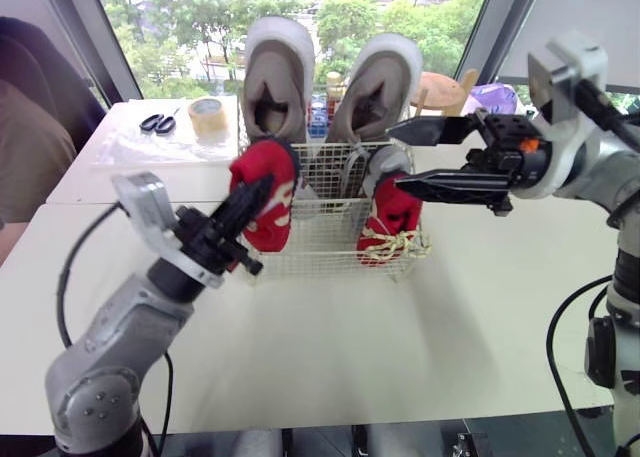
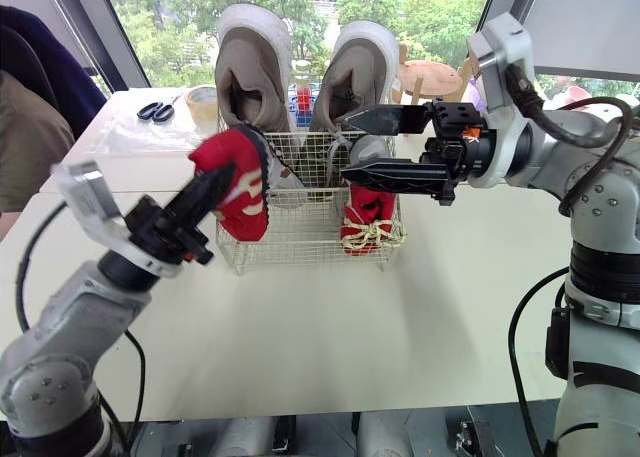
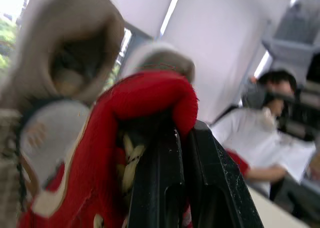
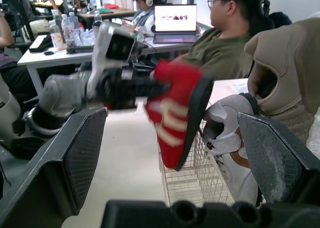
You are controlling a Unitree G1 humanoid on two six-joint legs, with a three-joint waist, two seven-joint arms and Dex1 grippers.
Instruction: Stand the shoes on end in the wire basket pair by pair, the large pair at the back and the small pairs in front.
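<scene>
A white wire basket (image 1: 322, 245) stands on the white table. Two large beige shoes (image 1: 278, 77) (image 1: 376, 87) stand on end at its back. In the front right, a small red shoe (image 1: 392, 222) stands on end, with a small grey shoe (image 2: 368, 149) behind it. My left gripper (image 1: 258, 189) is shut on a second small red shoe (image 1: 275, 225), held upright at the basket's front left corner, partly over the rim. My right gripper (image 1: 394, 157) is open, level with the basket's top right and pointing left; its lower finger lies just above the red shoe in the basket.
Scissors (image 1: 157, 124) and a tape roll (image 1: 207, 115) lie at the table's far left. A bottle (image 1: 318, 117) stands behind the basket. A person (image 1: 25, 127) sits at the left edge. The near table (image 1: 330, 347) is bare.
</scene>
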